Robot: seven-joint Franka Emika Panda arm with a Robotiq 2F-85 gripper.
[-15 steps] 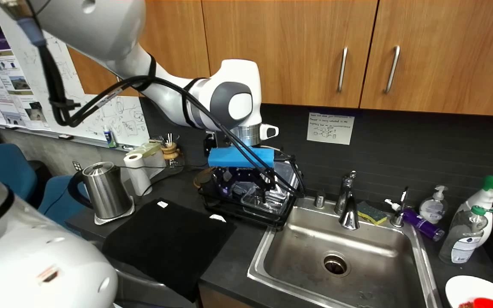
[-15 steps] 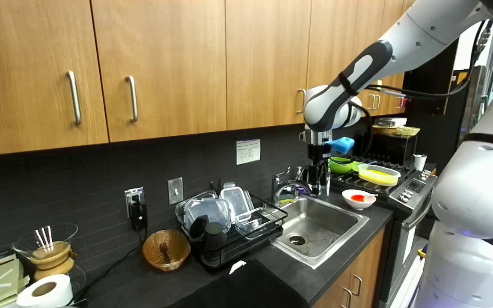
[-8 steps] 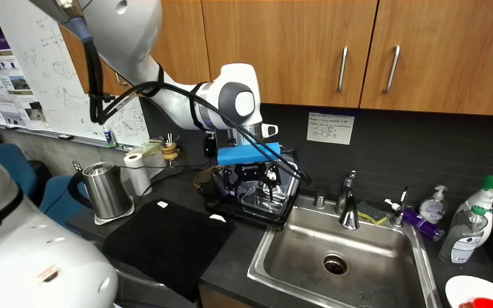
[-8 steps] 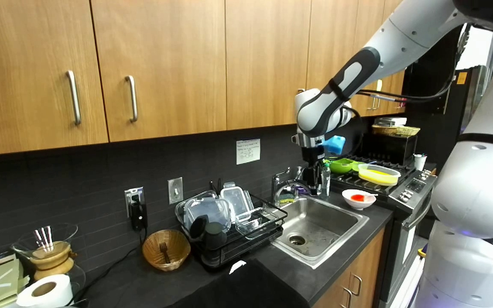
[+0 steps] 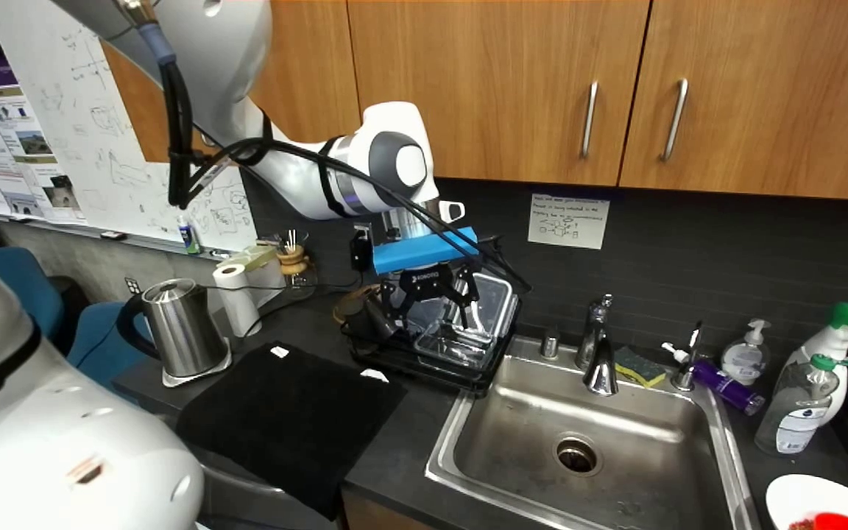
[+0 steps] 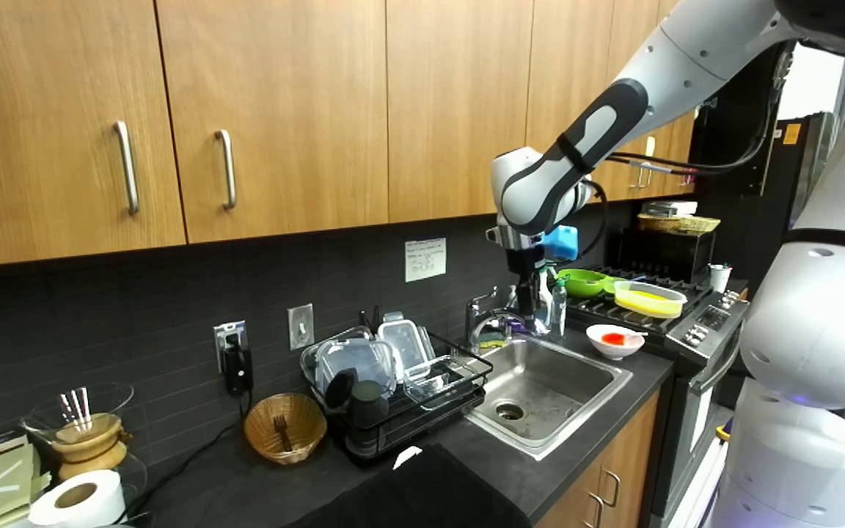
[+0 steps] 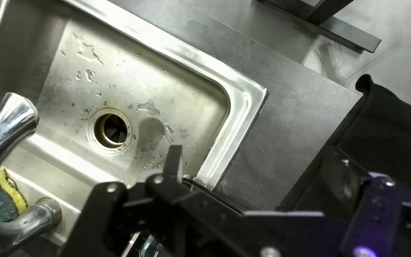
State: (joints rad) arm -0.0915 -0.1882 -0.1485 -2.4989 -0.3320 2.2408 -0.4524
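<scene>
Bright — glare on sink.

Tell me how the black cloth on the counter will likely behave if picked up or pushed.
The black cloth is probably floppy: its front part hangs over the edge of the counter. It looks thin, so a push would likely wrinkle it rather than shift it whole. Pushed toward that edge, it might slip off, since part of it overhangs.

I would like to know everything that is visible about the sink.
The sink is a shiny, steel-looking rectangular basin with rounded corners, set into the dark countertop. Its round drain is open, with wet-looking patches around it. The faucet stands on its back rim, spout over the basin. The dish rack sits beside it; contact is unclear.
</scene>
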